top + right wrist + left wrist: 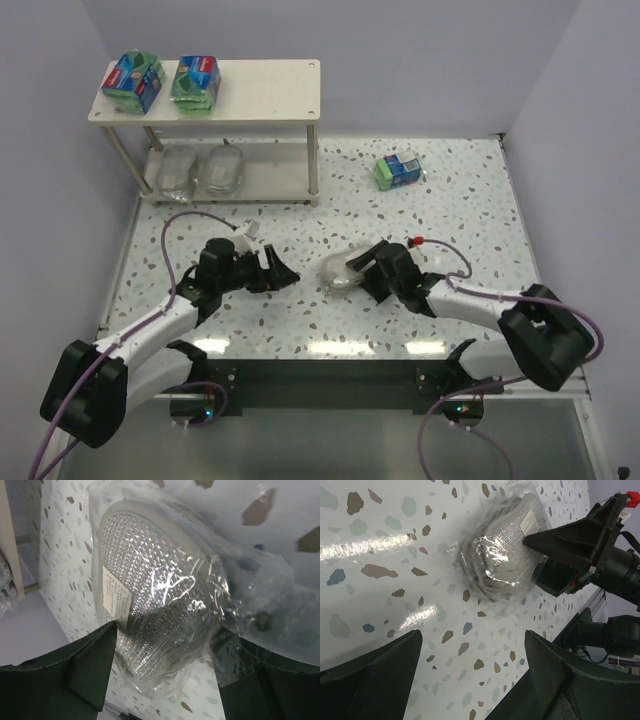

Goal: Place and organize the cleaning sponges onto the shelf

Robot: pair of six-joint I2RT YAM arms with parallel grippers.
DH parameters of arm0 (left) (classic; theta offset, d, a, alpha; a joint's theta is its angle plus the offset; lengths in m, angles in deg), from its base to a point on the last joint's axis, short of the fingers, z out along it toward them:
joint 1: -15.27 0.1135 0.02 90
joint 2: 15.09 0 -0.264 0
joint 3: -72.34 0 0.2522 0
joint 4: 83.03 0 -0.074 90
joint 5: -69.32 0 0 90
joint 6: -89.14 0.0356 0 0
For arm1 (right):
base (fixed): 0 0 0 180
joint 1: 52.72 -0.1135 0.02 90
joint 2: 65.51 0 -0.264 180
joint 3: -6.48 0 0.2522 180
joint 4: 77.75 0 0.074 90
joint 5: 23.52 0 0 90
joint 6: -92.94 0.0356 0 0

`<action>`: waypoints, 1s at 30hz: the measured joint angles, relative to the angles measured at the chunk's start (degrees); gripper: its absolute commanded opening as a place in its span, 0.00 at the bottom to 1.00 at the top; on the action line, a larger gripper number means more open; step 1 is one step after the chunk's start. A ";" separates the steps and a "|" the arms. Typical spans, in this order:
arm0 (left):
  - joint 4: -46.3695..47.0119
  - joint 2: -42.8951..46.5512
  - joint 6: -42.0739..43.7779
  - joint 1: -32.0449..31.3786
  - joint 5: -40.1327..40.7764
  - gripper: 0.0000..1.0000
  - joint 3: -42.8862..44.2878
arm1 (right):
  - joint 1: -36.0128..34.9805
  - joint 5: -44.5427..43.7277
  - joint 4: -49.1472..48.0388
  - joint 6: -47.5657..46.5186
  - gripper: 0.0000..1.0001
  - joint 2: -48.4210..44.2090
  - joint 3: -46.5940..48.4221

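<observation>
Four sponges (195, 80) shelved, two to go: right of the pale wooden two-tier shelf (270, 92) lies a green wrapped block (399, 170), in front of it the right gripper (355, 268) straddles a silvery oval scourer (338, 273), grip unclear, left gripper (284, 268) wide, empty.

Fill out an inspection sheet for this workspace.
Surface: speckled white table, glossy, with glare near the front edge.
Job's things: shelf holds two top-tier green packs and two lower-tier scourers. The loose green pack and loose scourer lie on the table.
Clutter: nothing seen.
Grippers: left gripper is open and empty. The right gripper has a finger on either side of the loose scourer. I cannot tell whether it is clamped.
Cables: purple cables run along both arms.
Surroundings: plain pale walls.
</observation>
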 measured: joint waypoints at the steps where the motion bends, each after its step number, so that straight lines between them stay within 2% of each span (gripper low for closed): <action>1: 0.04 -0.02 -0.13 0.00 0.17 0.89 -0.44 | -1.20 0.07 -1.14 1.20 0.75 2.32 1.01; 6: 1.29 -0.68 -1.77 0.00 0.72 0.88 -1.99 | -4.76 1.92 -8.11 4.00 0.74 12.55 6.45; 10: 3.34 -2.01 -2.64 0.00 1.42 0.89 -1.92 | -5.92 2.64 -9.22 3.96 0.75 11.91 6.78; 14: 5.29 -4.39 -3.32 0.00 2.27 0.89 -0.94 | -5.92 2.93 -7.56 2.38 0.78 5.90 6.23; 18: 8.17 -10.43 -5.57 -0.50 2.38 0.89 1.11 | -5.88 4.52 -4.35 0.13 0.80 -2.05 5.51; 25: 8.52 -15.74 -9.35 -4.33 4.26 0.89 5.05 | -5.88 5.95 8.94 -5.62 0.81 -10.12 5.20; 30: 8.26 -18.01 -11.19 -6.56 6.82 0.86 9.03 | -5.86 2.29 19.06 -11.61 0.82 -15.78 5.38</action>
